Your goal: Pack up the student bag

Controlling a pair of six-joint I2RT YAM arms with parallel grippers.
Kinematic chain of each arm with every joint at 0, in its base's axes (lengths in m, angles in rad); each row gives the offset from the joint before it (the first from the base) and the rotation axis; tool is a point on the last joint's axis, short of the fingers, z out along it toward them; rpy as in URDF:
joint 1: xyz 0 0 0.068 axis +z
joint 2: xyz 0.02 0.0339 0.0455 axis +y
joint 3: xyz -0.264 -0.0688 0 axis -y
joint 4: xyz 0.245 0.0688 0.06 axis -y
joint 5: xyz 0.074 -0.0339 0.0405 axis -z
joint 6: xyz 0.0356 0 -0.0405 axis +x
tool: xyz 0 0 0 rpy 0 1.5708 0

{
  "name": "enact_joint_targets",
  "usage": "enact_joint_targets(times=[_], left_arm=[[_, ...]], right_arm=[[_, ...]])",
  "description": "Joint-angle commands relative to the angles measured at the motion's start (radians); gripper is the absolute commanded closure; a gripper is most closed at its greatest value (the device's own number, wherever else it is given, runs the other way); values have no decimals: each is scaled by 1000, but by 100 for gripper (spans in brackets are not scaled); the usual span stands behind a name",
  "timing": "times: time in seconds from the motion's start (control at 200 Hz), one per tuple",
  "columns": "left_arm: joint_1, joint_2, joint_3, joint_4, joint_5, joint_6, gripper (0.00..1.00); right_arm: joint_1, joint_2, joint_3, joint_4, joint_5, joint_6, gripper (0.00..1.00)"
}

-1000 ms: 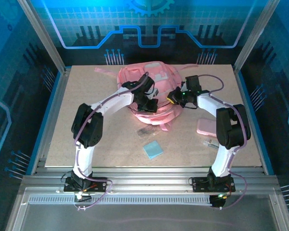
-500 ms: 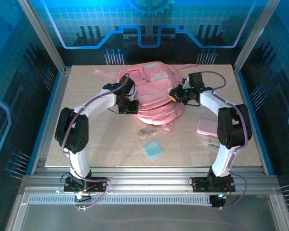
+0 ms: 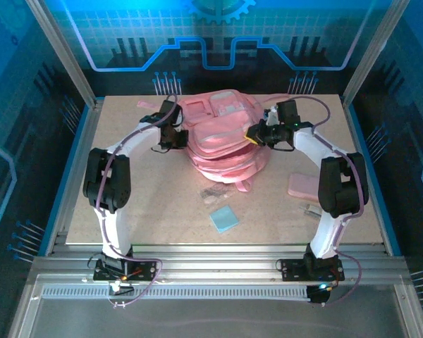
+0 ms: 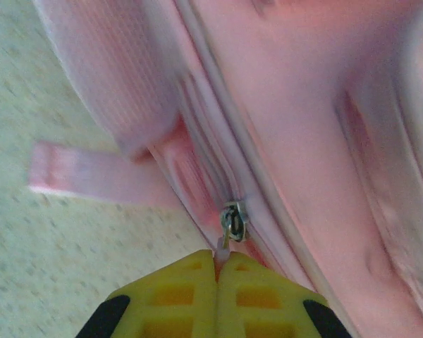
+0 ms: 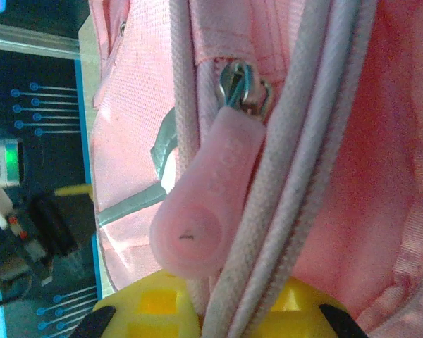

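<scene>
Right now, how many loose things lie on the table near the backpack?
4: blue pad, small clear item behind it, pink case at right, tiny item beside it. The backpack may hide more.

A robot lab cell: aluminium frame point(image 3: 60, 49), blue circuit-print panels point(image 3: 218, 42), bench table point(image 3: 148, 204)

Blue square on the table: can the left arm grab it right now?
Probably not yet. The left gripper is shut on the zipper pull of the student bag, so it must let go first. The blue square lies uncovered.
</scene>
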Motion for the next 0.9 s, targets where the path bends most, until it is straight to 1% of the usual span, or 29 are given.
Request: enact_joint_targets(times=[0.0,0.135,0.2,0.26,0.325,0.38,0.435,0.465,0.53,0.62,0.735,0.805,0.895], left_arm=[[135,20,31,52,-255,-11,100],[145,29,45,85,-254,1,93],[145,30,41,108,-264,15,92],[149,38,49,119,-267,27,84],[147,52,69,96,-266,36,81],[147,54,80,72,-262,32,73],[148,41,84,42,-251,9,56],[146,26,78,32,-231,-6,50],[141,-29,37,34,-169,-27,47],[124,-132,-44,66,-120,-58,37],[71,-252,-121,108,-70,-72,21],[19,-288,-128,110,-54,-48,19],[-62,-300,-118,108,-73,2,15]], right_arm=[[-47,-11,47,-73,-35,-107,100],[-42,-1,59,-47,-95,-76,100],[-34,3,74,-47,-112,-73,100],[-28,6,90,-54,-116,-76,100],[-22,16,116,-73,-115,-86,100],[-14,30,141,-84,-117,-88,100],[-7,47,165,-90,-126,-90,100],[-1,59,182,-96,-130,-90,100],[17,89,226,-117,-137,-91,100],[43,127,285,-143,-143,-83,100],[68,172,358,-174,-160,-65,100],[77,196,397,-179,-190,-35,100],[89,210,416,-156,-228,0,100]])
